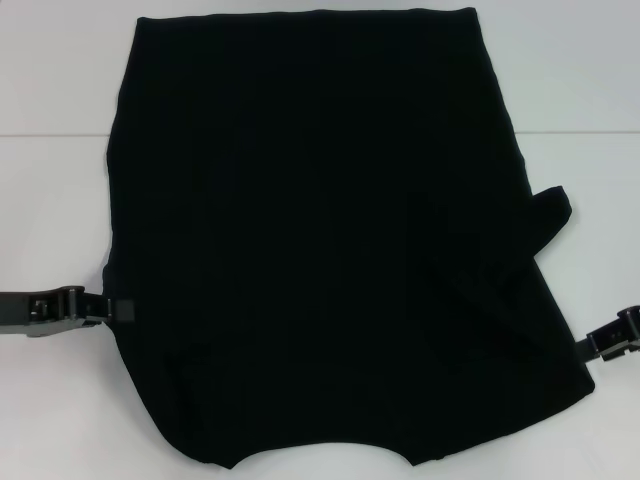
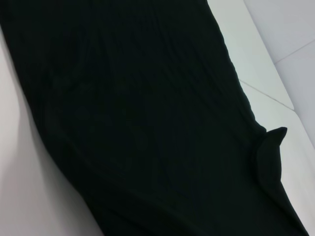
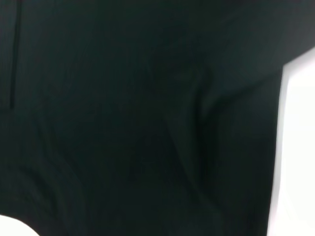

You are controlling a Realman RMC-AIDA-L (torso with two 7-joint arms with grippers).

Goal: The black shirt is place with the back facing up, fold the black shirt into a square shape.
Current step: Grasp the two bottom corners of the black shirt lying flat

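The black shirt (image 1: 330, 240) lies flat on the white bench (image 1: 60, 70), filling most of the head view; no lettering shows on the upper face. Both sleeves appear already folded inward, since the garment reads as a tall, roughly rectangular panel without spread sleeves, and a diagonal crease runs across its right half. One small flap of fabric (image 1: 552, 208) protrudes past the right edge, which suggests that sleeve fold is not fully tidy. The near edge, with a curved cut that may be the neckline, hangs toward the robot, and the far edge lies straight. The lengthwise fold that would bring the panel to a square seems still to be done, so the task is judged about midway. The left end effector (image 1: 112, 310) sits at the shirt's left edge, near its lower part, one tip lying on the cloth; whether it grips the fabric cannot be told. The right end effector (image 1: 600, 345) stands just beside the lower right edge, apart from or barely touching the cloth, and its opening likewise cannot be told.
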